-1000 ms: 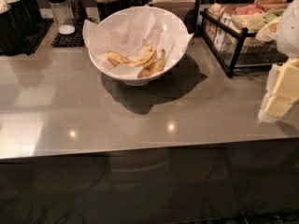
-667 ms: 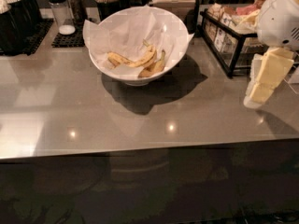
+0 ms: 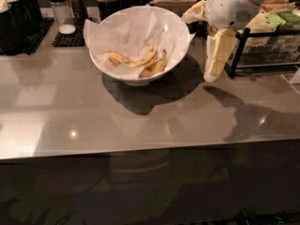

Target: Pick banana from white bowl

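1. While the banana waits to be lifted, the robot's cream-coloured two-finger gripper hangs released and empty just right of the bowl. One of its fingers points down at the counter and the other reaches toward the rim.
2. Beside the claw, the large, deep, glossy white bowl stands on the polished grey countertop, lined with crumpled white paper.
3. On that paper, near the bowl's middle, lies the yellow, brown-flecked banana, seemingly in several curved pieces, with nothing touching it.
4. By this evidence the job is barely begun. The claw is near the bowl but outside it, neither over the fruit nor down among the paper. What is left is to cross the rim, descend, close on the banana and lift it out.
5. Farther out, a black wire rack of packets stands behind the arm at right, and clear shakers sit on a black mat at back left.
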Available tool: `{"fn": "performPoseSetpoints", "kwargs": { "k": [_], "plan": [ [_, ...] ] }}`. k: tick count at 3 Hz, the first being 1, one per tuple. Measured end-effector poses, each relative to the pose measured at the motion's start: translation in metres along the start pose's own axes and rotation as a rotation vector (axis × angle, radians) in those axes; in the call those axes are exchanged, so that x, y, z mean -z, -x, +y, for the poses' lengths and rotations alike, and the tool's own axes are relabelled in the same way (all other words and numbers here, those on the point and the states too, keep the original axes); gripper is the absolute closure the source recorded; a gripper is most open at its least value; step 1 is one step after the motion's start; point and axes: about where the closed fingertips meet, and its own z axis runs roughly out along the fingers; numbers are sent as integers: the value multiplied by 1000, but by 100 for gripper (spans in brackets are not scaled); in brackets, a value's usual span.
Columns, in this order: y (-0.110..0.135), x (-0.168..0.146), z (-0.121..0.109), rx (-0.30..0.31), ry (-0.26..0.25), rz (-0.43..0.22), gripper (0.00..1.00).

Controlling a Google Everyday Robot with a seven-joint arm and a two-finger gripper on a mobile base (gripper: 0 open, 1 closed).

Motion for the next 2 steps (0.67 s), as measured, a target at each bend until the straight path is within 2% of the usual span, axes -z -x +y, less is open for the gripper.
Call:
{"fn": "performPoseSetpoints", "kwargs": {
  "k": [1, 2],
  "plan": [
    [28, -36, -25, 97, 59, -101, 0],
    [54, -63, -41, 165, 98, -178, 0]
  ]
}}
